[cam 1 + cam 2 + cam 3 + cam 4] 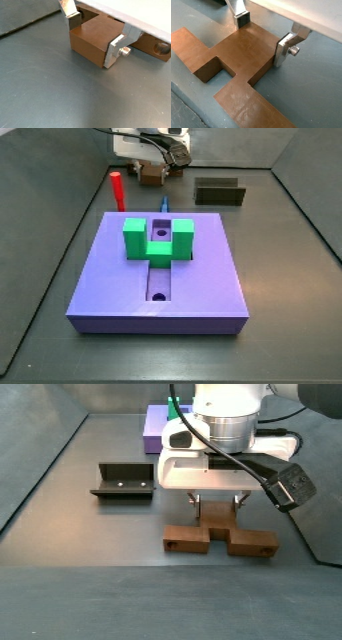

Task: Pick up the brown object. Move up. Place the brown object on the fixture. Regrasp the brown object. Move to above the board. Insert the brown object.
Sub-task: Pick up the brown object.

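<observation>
Brown object [219, 541] lies flat, well apart from the fixture [126, 482]; the end effector [219, 507] straddles its projecting stem, fingers closed on it.

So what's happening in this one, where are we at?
The Panda's gripper is down at the brown object, which lies flat on the floor. In both wrist views the fingers straddle its projecting stem, closed against its sides. It is not lifted yet. The fixture is empty, and the board with its green block and the red peg stand apart.
</observation>
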